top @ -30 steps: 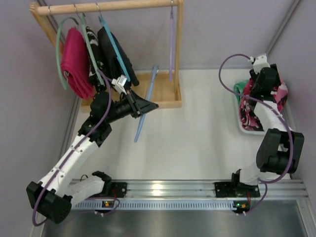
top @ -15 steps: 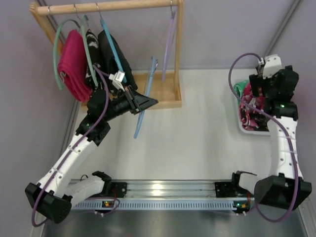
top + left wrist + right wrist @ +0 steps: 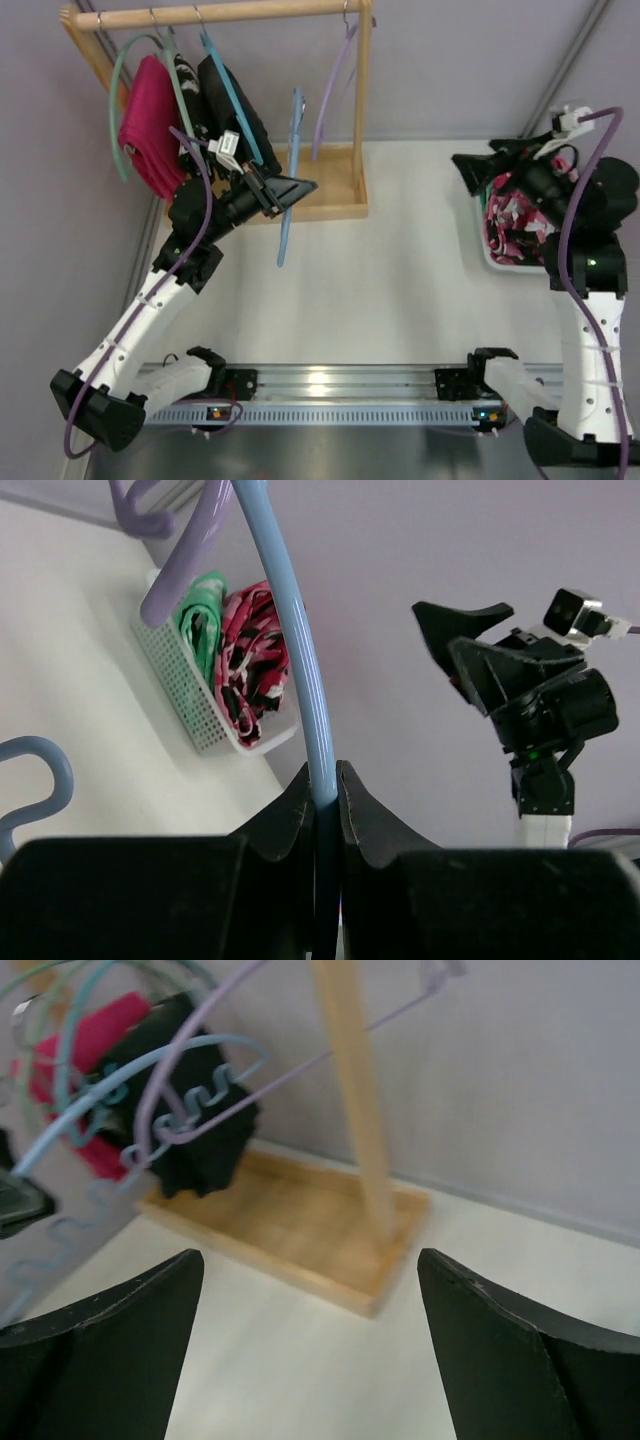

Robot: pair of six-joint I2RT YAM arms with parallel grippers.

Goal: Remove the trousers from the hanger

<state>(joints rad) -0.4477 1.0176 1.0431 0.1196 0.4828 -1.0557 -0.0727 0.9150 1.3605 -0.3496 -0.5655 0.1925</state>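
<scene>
left gripper: closed tight on the hanger, both fingers pinched on its arm
hanger: light blue, bare, held in the air in front of the wooden rack, standing almost on end, one tip up near the rail, the other down over the table
hanger hook: cannot tell where it sits
right gripper: open, jaws wide apart, nothing between them, raised over the left edge of the basket and pointing left toward the rack
trousers: off the hanger, bunched in the basket at the far right of the table, pink-red with white and black blotches
basket: white, perforated walls, against the right wall
green cloth: in the same basket, touching the trousers on the rack side
lilac hanger: hooked on the right end of the rail, tilted, just beside the blue one
magenta garment: on the left end of the rail
black garment: hangs next to it, just behind the left arm's wrist
teal hangers: left end of the rail, around the magenta garment
</scene>
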